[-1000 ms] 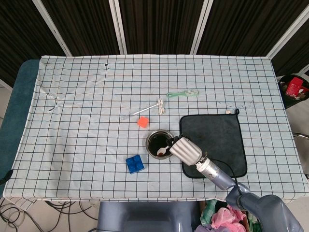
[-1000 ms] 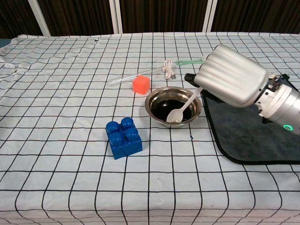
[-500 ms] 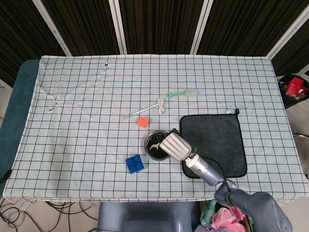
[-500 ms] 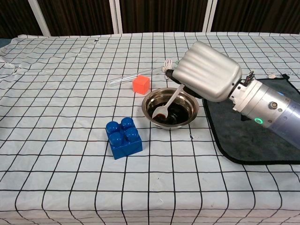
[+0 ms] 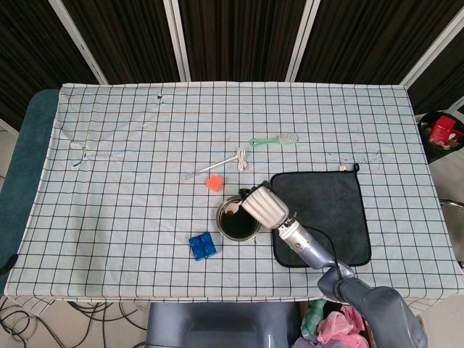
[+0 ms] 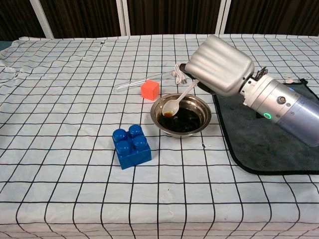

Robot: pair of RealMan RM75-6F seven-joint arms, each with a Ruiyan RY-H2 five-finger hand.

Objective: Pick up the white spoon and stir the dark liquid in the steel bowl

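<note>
The steel bowl (image 6: 180, 115) (image 5: 237, 217) of dark liquid stands near the table's front middle. My right hand (image 6: 221, 64) (image 5: 264, 206) hovers over the bowl's far right rim and holds the white spoon (image 6: 177, 102) by its handle. The spoon slants down to the left. Its scoop (image 5: 230, 211) sits at the bowl's far left side, at or just above the liquid, with a dark drop in it. A bit of the left hand shows at the head view's left edge.
A blue block (image 6: 131, 146) (image 5: 202, 246) lies left of the bowl and an orange cube (image 6: 150, 89) (image 5: 214, 182) just behind it. A dark cloth (image 6: 271, 134) (image 5: 322, 206) spreads to the right. A clear rod (image 6: 134, 82), a white cable (image 6: 178, 73) and a green brush (image 5: 274, 140) lie further back.
The right hand has swung from the bowl's right side toward its far side. The spoon's scoop has swept from the near right of the bowl across to the far left.
</note>
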